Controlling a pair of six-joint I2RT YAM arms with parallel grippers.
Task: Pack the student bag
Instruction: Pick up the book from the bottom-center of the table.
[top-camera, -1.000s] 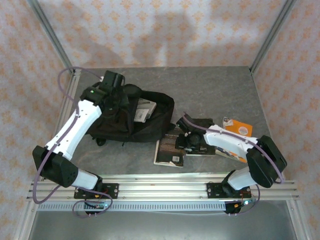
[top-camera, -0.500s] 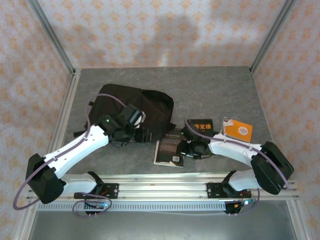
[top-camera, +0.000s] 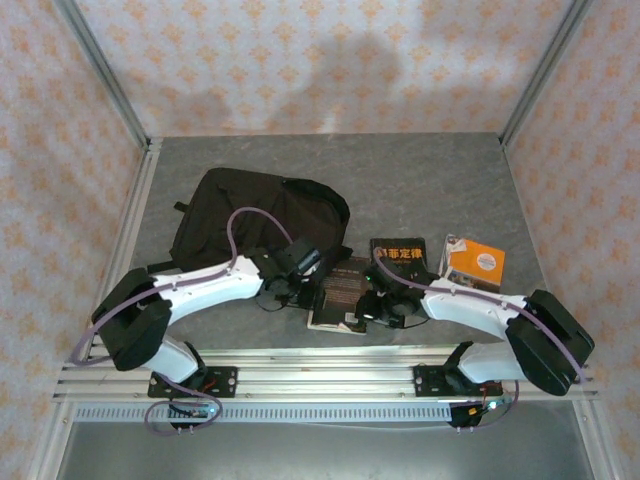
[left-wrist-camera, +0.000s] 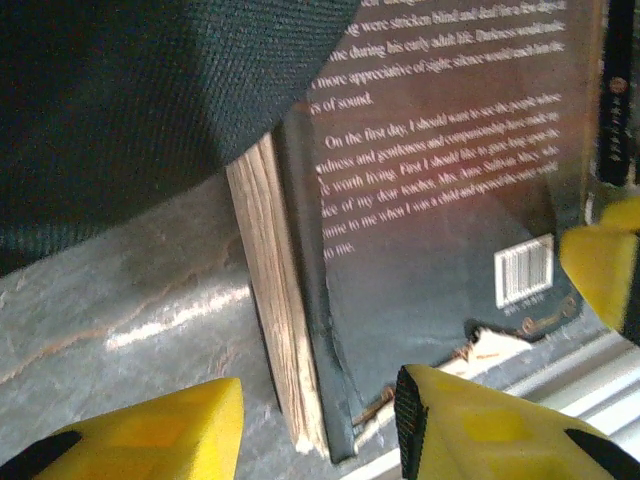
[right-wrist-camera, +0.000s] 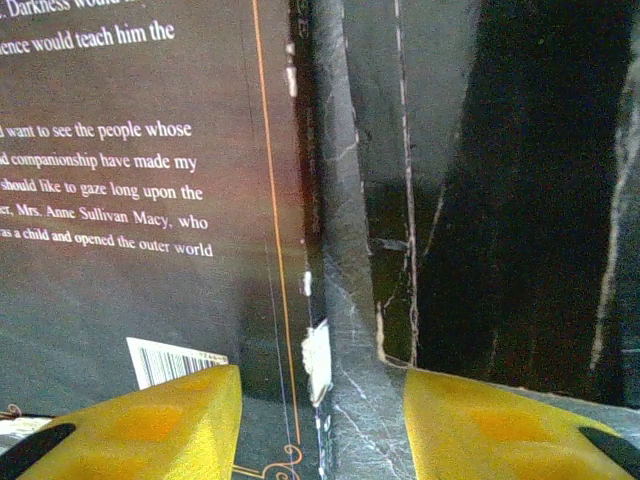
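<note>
Grey table (top-camera: 450, 180), dark book (top-camera: 335, 300) against student bag (top-camera: 250, 205), left hand (left-wrist-camera: 315, 425) and right hand (right-wrist-camera: 315, 420) unclenched astride its edges.

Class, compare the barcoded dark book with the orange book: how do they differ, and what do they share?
The dark book has white text on a blackish cover; the orange book is bright orange. The left hand and right hand each straddle an edge of the dark book; the orange book lies apart, further right. Both lie on the table, outside the bag.
</note>
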